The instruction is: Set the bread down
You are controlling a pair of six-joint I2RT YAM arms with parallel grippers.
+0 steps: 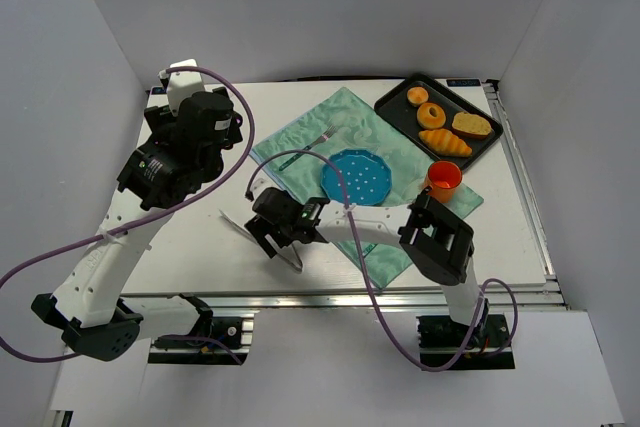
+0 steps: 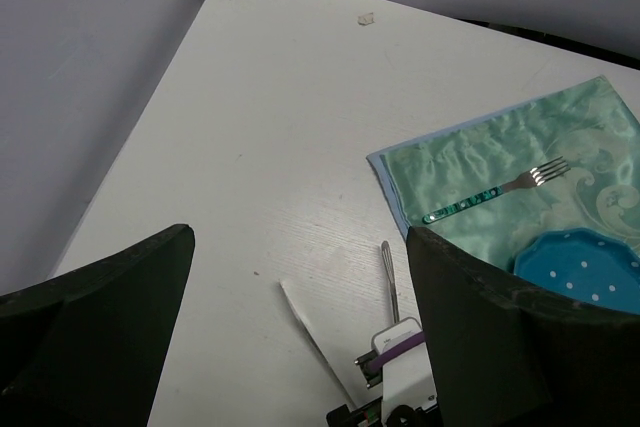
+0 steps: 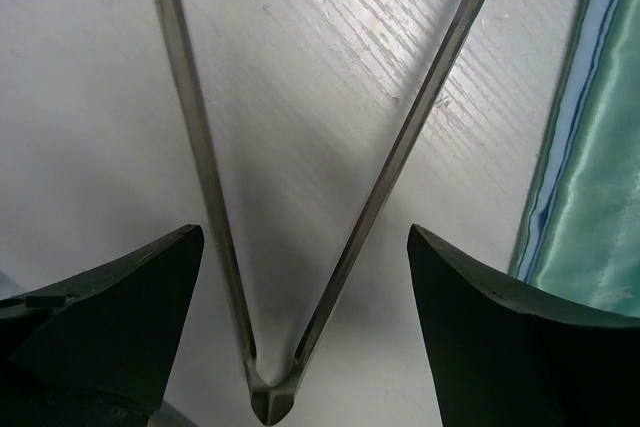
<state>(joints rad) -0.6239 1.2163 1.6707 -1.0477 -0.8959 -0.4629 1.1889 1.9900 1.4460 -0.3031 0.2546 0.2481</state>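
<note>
A small golden ring bread and a small round bun lie in the black tray (image 1: pixel 400 117) at the back right. The blue dotted plate (image 1: pixel 356 176) sits on the green cloth, and shows in the left wrist view (image 2: pixel 585 267). My right gripper (image 1: pixel 268 235) (image 3: pixel 305 327) is low over the table left of the cloth, open, its fingers straddling metal tongs (image 3: pixel 400 147) (image 1: pixel 290 257) without touching them. My left gripper (image 1: pixel 165 162) (image 2: pixel 300 347) is open and empty, held high over the table's left side. No bread shows in either wrist view.
The tray also holds a ridged croissant (image 1: pixel 445 142) and an oval bun (image 1: pixel 472 125). An orange cup (image 1: pixel 444 179) stands right of the plate. A fork (image 1: pixel 320 137) (image 2: pixel 500 190) lies on the green cloth (image 1: pixel 400 162). White walls enclose the table.
</note>
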